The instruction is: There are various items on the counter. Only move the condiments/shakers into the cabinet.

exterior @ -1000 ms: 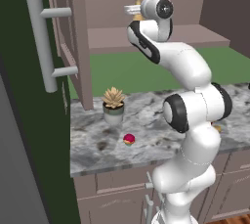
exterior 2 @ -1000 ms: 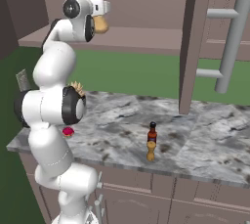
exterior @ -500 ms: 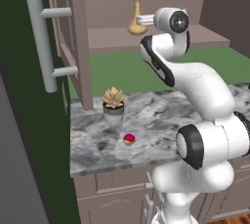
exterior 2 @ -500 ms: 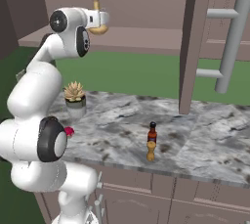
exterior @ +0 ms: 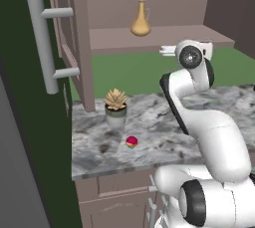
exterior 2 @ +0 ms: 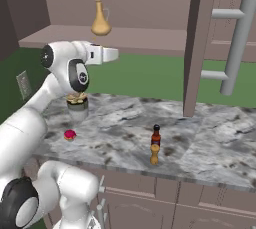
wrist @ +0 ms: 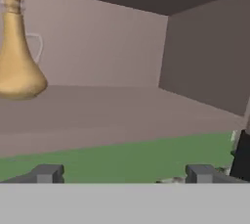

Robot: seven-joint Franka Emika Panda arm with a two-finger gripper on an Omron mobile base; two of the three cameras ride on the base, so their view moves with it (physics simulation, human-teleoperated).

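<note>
The tan flask bottle [exterior: 141,17] [exterior 2: 100,17] stands upright on the cabinet shelf [exterior: 164,38], and in the hand view the flask [wrist: 17,56] is at the far left. My gripper [exterior: 167,50] [exterior 2: 114,53] [wrist: 124,174] is open and holds nothing. It hangs in front of and below the shelf edge, apart from the flask. The red sauce bottle [exterior 2: 156,135] and the small wooden shaker [exterior 2: 155,154] stand close together on the counter [exterior 2: 210,148].
A potted succulent [exterior: 116,105] and a tiny red round thing [exterior: 131,142] [exterior 2: 69,134] sit on the counter's left part. The open cabinet door [exterior: 74,38] [exterior 2: 200,48] carries a long grey bar handle [exterior: 45,43] [exterior 2: 235,43]. Green wall lies under the shelf.
The arm has drawn back out of the cabinet and dropped below the shelf edge. The flask stays standing on the shelf. The jaws have spread a little wider.
</note>
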